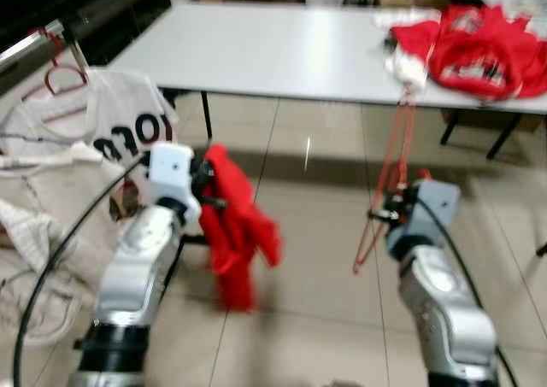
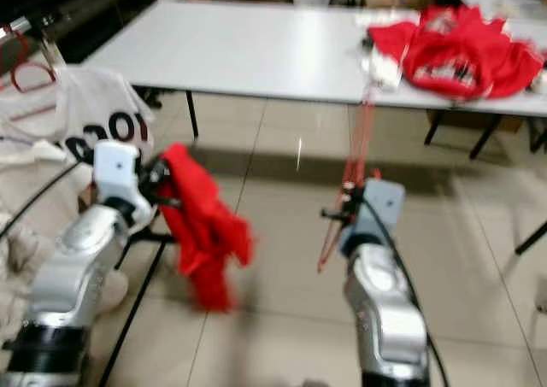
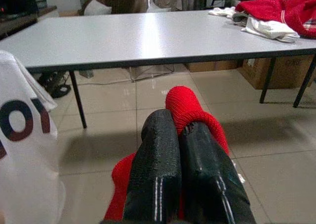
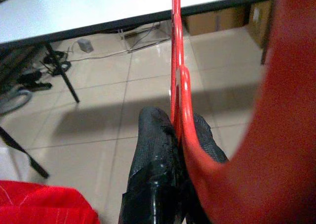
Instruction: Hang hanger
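I had the long grey table (image 1: 282, 54) ahead of me as my marker, and both arms were raised over the tiled floor (image 1: 316, 301) on the near side of it. My left gripper (image 3: 180, 135) had its two black fingers pressed together on a red garment (image 1: 235, 225), pinching the knitted cloth so that it hung down in a bunch from the fingertips, well short of the table's near edge. My right gripper (image 4: 177, 130) was clamped on the thin red hanger (image 1: 389, 178); the hanger's wire ran up from between the fingers toward the table's front edge, where its top reached the rim just below a heap of red clothing (image 1: 479, 45) lying on the table's far right end. I could not tell whether the hanger actually touched the table or the heap. Off the table's left end stood a dark rail (image 1: 51, 41) with another red hanger (image 1: 64, 71) on it, carrying a white shirt with dark lettering (image 1: 120, 122), and more pale cloth (image 1: 34, 225) drooped beneath that
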`<state>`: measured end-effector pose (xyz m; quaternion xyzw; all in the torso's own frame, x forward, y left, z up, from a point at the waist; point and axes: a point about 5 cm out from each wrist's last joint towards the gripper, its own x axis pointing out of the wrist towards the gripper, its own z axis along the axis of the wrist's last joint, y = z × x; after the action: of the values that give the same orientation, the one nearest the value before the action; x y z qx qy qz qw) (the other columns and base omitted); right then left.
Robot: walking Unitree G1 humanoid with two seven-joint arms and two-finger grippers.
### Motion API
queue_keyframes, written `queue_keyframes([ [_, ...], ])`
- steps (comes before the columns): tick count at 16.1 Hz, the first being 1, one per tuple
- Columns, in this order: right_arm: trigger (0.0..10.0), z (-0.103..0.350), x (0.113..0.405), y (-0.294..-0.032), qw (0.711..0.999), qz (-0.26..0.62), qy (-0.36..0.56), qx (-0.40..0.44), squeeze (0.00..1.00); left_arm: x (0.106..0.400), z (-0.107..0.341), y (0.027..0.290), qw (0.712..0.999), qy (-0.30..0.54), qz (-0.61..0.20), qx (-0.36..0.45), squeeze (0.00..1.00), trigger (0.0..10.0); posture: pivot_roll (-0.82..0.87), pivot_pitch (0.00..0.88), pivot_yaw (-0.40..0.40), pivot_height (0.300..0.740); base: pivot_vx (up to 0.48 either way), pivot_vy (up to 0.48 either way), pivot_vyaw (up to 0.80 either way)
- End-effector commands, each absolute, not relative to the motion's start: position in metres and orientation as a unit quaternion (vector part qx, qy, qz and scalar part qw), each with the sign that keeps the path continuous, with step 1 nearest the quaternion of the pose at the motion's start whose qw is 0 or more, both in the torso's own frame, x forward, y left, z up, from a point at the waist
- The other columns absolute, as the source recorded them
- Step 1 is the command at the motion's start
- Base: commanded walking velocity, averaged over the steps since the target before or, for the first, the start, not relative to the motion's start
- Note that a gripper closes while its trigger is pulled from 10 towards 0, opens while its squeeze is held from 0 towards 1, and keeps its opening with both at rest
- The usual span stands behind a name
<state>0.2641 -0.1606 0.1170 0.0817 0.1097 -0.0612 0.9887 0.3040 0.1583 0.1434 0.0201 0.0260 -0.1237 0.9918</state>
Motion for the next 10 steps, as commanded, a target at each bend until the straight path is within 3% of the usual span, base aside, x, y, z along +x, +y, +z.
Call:
queue_keyframes([
  [1, 10.0, 0.125, 0.267, -0.156, 0.993, -0.045, 0.087, 0.068, 0.00, 0.305, 0.149, 0.164, 0.994, 0.012, -0.107, 0.017, 0.00, 10.0, -0.07, 0.000, 0.050, 0.740, 0.000, 0.000, 0.00],
  [3, 10.0, 0.127, 0.269, -0.156, 0.995, -0.044, 0.078, 0.043, 0.00, 0.306, 0.151, 0.165, 0.994, 0.007, -0.107, 0.004, 0.00, 10.0, -0.06, 0.000, 0.042, 0.740, 0.000, 0.000, 0.00],
  [8, 10.0, 0.129, 0.271, -0.152, 0.996, -0.022, 0.081, 0.040, 0.00, 0.306, 0.159, 0.163, 0.993, -0.006, -0.122, -0.007, 0.00, 10.0, -0.06, 0.000, 0.035, 0.740, 0.323, 0.000, 0.00],
  [10, 10.0, 0.131, 0.273, -0.154, 0.997, -0.028, 0.072, 0.031, 0.00, 0.308, 0.161, 0.161, 0.992, -0.010, -0.123, -0.005, 0.00, 10.0, -0.06, 0.000, 0.034, 0.740, 0.352, 0.000, 0.40],
])
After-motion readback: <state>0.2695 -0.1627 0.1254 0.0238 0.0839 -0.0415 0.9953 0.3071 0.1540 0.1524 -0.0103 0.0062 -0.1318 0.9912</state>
